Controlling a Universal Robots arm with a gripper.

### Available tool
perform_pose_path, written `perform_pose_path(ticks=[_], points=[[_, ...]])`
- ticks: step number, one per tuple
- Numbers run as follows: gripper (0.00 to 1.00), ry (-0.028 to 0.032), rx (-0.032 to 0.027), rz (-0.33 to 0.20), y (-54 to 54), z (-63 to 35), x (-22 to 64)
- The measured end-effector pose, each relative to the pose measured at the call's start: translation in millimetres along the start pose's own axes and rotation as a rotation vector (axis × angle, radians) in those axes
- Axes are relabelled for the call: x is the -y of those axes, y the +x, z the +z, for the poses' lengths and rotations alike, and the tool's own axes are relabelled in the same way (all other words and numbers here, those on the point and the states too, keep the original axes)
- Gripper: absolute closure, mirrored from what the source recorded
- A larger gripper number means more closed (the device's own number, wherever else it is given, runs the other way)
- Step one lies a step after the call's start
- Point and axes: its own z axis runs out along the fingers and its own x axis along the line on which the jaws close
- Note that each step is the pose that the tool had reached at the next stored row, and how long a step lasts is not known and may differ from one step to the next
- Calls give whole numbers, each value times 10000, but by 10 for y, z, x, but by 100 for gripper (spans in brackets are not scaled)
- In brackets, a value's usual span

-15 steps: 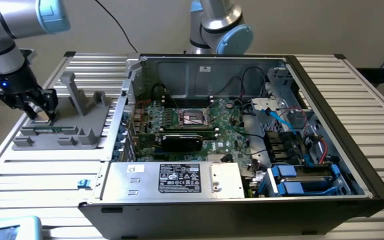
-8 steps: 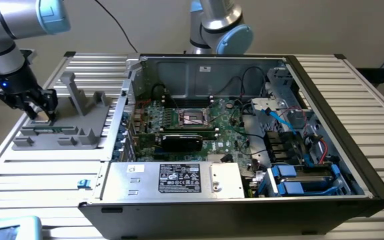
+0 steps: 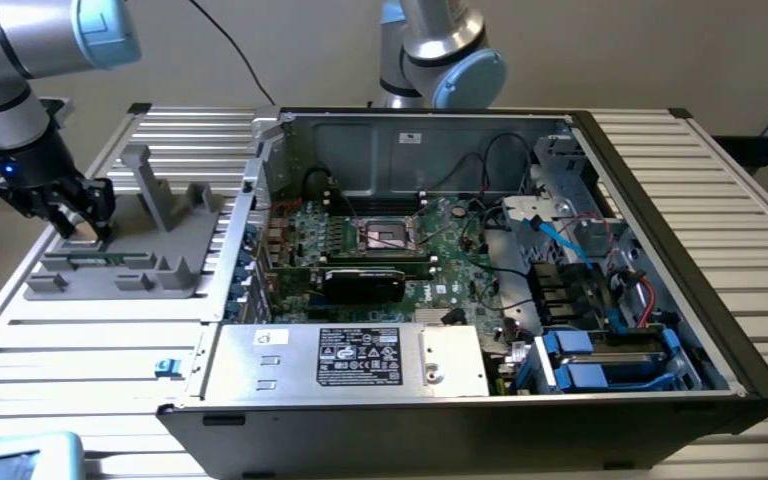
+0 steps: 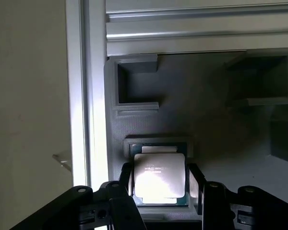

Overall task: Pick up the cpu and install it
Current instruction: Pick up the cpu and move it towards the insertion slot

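Here's the cpu [image 4: 159, 176], a small flat square chip with a shiny silver-beige lid, seated flat in the shallow recess of the grey plastic holder [image 4: 149, 120], which keeps it square for a clean pinch. The black pincer [image 4: 161, 184] straddles it, jaws closed onto opposite edges, the chip gripped as far as I can see. All this sits on the slatted aluminium surface [image 3: 91, 350], well apart from the open black computer case [image 3: 704, 330].
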Motion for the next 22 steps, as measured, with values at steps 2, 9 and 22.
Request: perform_pose_path(ticks=[2,9,22], points=[[45,-8,-1,2,0,-11,3],[45,-32,-15,6,0,-44,15],[45,-39,-20,31,0,-37,16]])
